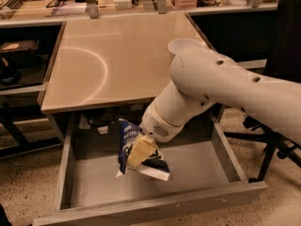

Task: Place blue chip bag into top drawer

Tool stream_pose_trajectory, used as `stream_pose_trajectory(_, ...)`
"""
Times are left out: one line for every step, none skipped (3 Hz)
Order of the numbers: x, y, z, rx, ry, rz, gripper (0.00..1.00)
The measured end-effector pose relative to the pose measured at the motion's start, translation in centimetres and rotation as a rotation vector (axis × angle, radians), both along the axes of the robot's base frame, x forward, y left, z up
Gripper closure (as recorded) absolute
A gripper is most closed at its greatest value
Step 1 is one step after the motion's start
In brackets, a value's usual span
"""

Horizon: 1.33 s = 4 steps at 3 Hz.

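I am in the placing step: the gripper point(139, 155) sits in the lower middle of the frame, below the front edge of the tan surface point(117, 60) and inside the open top drawer point(197, 168), carrying the blue chip bag point(126, 140). The fingers point(141, 149) are clamped on the bag. I see one pale pad pressed flat across its front and I take the other to be behind it, out of sight. The bag hangs tilted, its dark top toward the upper left and its white bottom edge toward the lower right, low over the grey drawer floor. I cannot tell whether that edge already touches the floor or hangs just above it. The bag is over the left-middle part of the drawer, well inside the side walls and back from the front panel, so in my judgement the carrying is as good as done. What the next move calls for, as I read it, is a little more descent if there is any gap, then letting go and lifting the arm point(225, 88) up without dragging the crinkly bag along or clipping the edge of the surface above. The white bowl point(182, 44), at the upper right on the surface, is well clear of all this.
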State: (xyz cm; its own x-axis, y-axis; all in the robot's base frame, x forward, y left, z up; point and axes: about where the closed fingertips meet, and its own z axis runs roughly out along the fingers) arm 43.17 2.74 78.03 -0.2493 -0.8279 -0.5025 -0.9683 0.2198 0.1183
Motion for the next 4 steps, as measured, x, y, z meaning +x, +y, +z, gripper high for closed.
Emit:
stream_pose_trajectory(0.0,0.8,-1.8,0.037,0.005,-0.012,1.0)
stream_pose_trajectory(1.6,2.6,-4.1,0.08,-0.004,-0.029,1.0)
stream_pose_trajectory(2.9,5.5,-7.0,0.142,0.002,-0.023,1.0)
stream_pose_trajectory(2.9,5.5,-7.0,0.143,0.002,-0.023,1.0)
